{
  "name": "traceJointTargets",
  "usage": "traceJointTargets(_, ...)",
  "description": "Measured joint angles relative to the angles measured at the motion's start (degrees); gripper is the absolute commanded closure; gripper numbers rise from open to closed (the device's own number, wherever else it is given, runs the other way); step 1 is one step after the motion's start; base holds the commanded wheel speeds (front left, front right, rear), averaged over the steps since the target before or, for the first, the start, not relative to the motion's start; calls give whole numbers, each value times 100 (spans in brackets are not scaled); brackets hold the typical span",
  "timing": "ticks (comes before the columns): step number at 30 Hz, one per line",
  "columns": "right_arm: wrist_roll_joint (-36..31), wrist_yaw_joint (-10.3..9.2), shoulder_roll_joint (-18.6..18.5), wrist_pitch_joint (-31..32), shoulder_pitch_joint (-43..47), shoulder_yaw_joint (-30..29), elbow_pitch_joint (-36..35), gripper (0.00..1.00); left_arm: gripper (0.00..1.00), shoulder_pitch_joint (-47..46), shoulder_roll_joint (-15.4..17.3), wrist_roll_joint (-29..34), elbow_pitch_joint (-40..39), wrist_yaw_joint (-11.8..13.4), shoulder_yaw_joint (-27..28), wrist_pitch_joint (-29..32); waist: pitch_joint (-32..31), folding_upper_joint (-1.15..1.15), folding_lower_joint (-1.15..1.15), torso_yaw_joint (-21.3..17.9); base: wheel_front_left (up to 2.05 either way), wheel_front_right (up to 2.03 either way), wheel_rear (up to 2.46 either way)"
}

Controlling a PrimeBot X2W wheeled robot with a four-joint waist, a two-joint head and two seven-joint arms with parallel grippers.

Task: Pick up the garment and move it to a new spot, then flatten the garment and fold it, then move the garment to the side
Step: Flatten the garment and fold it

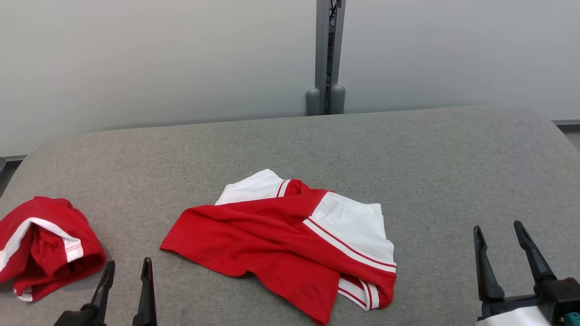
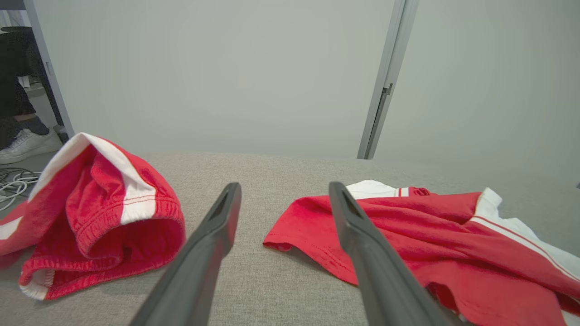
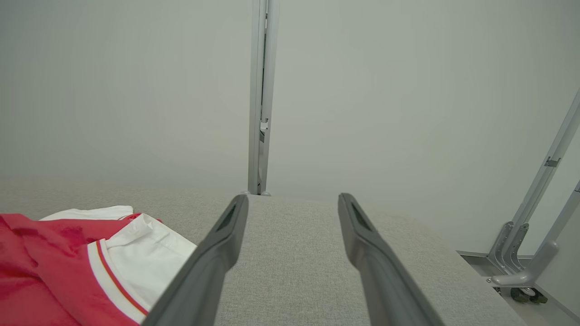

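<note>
A red garment (image 1: 272, 235) with white panels and red-striped trim lies crumpled in the middle of the grey padded table (image 1: 408, 149). In the left wrist view the garment (image 2: 408, 226) spreads to the right of my fingers, and in the right wrist view the garment (image 3: 54, 253) sits at the lower left. My left gripper (image 1: 128, 262) hovers open near the front edge, just left of the garment's red hem, holding nothing (image 2: 284, 186). My right gripper (image 1: 497, 226) stands open and empty, well to the right of the garment (image 3: 293, 197).
A second red and white garment (image 1: 41, 244) lies bunched at the table's left edge (image 2: 99, 213). A grey post (image 1: 327, 54) rises behind the table against a pale wall. A person's white shoe (image 2: 22, 142) and cables (image 2: 11, 181) lie on the floor beyond the left edge.
</note>
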Motion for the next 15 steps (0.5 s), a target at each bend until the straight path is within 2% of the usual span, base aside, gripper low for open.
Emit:
traceJointTargets(9,2,0,0,1,5,64,5,0,0,-32,-103,205,75,-219,197,0,-9,0,0,8,0,0,0)
traceJointTargets(15,2,0,3,0,-26,138,25,0,0,-229,-110,254,85,-292,-73,0,54,0,0,-104,0,0,0)
